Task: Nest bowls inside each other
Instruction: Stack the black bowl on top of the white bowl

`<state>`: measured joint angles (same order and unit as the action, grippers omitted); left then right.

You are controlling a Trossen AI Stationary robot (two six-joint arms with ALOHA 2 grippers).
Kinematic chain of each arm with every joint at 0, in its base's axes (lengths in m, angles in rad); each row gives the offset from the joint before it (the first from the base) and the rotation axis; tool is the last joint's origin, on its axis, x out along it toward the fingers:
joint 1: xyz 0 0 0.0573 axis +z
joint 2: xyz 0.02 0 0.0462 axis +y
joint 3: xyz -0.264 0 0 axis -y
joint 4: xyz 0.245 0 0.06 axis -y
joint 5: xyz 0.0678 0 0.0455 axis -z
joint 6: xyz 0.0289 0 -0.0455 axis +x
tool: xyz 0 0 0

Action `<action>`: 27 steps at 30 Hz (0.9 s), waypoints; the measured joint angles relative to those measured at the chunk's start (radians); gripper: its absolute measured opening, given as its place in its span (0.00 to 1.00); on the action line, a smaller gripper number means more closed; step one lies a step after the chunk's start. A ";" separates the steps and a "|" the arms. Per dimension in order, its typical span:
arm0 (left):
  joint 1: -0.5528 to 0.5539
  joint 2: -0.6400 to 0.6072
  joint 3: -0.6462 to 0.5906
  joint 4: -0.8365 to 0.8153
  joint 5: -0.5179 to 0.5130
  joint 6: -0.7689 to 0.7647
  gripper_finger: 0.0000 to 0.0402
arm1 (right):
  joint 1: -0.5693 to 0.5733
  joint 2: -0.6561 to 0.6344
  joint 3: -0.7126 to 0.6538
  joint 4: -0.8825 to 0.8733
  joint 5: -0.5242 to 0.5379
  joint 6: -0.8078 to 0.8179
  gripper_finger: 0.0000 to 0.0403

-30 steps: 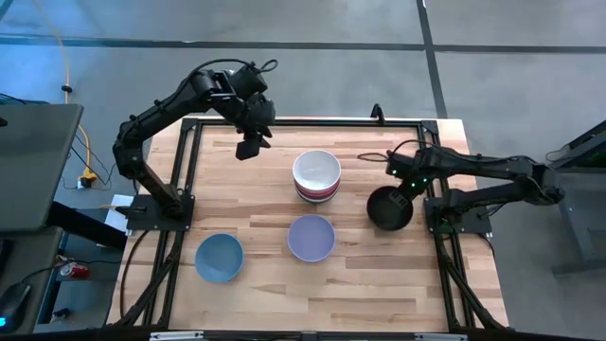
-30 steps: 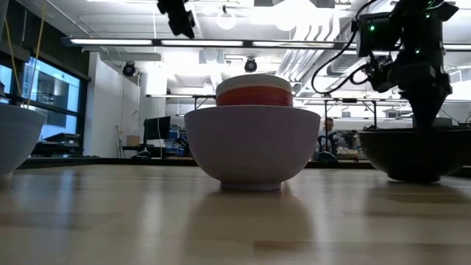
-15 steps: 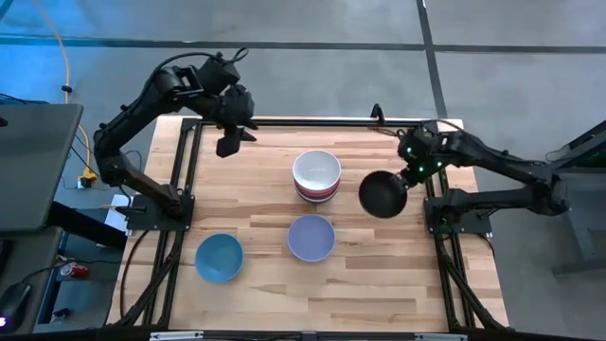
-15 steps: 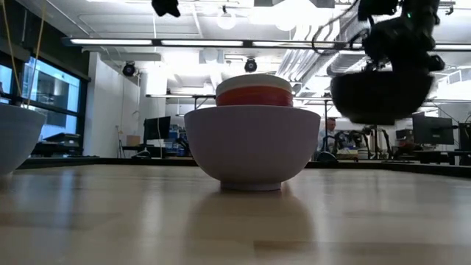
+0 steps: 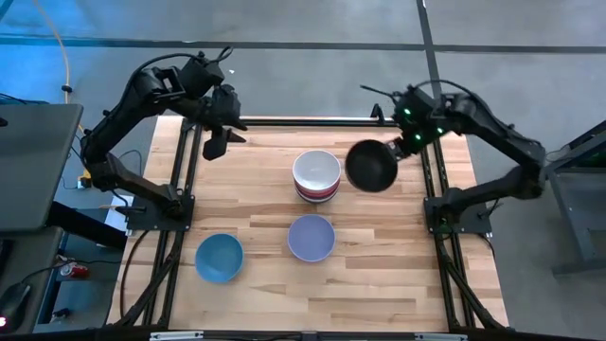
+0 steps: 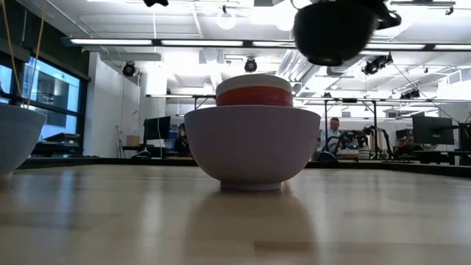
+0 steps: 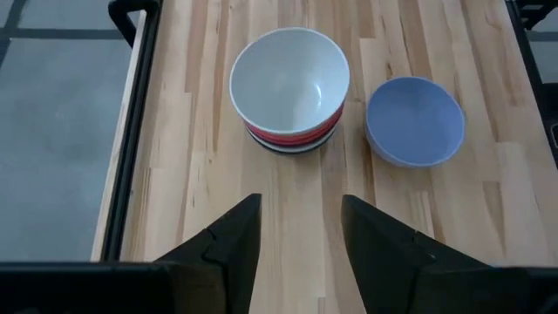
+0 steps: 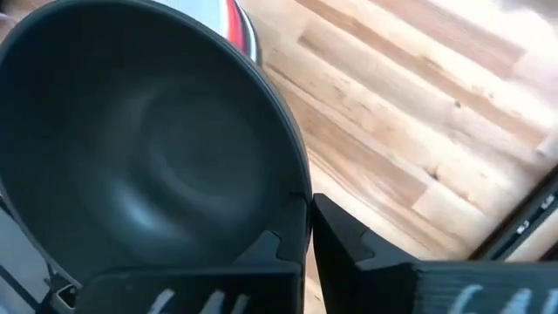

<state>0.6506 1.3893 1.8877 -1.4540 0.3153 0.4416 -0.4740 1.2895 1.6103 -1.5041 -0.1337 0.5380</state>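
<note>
Black bowl (image 5: 370,167) hangs pinched (by its rim) in right gripper (image 5: 405,147), beside stack (image 5: 315,176)

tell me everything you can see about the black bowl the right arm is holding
The black bowl is round, smooth and plastic-looking, with a dark matte inside and nothing in it. The right gripper pinches its rim, one finger inside and one outside. The low view shows it lifted clear of the table, high in the air. From above it sits just right of the white-topped stack of bowls, not yet over it.
</note>
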 joint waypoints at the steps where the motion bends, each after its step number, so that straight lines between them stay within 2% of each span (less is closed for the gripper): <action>1: 0.000 -0.003 0.000 -0.006 0.000 0.000 0.37 | -0.002 0.038 0.044 -0.012 -0.001 -0.012 0.00; 12: 0.003 -0.059 0.000 -0.072 -0.004 0.024 0.37 | -0.019 0.453 0.409 -0.066 -0.098 -0.132 0.00; 19: 0.036 -0.111 0.000 -0.072 -0.004 0.051 0.37 | -0.026 0.646 0.598 -0.066 -0.133 -0.179 0.00; 23: 0.057 -0.155 -0.045 -0.066 -0.003 0.075 0.37 | -0.026 0.702 0.630 -0.066 -0.155 -0.186 0.00; 27: 0.077 -0.215 -0.150 -0.030 -0.004 0.094 0.37 | -0.026 0.725 0.604 -0.067 -0.158 -0.192 0.00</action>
<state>0.7277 1.1744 1.7375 -1.4836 0.3116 0.5355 -0.4997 2.0143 2.2140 -1.5710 -0.2913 0.3461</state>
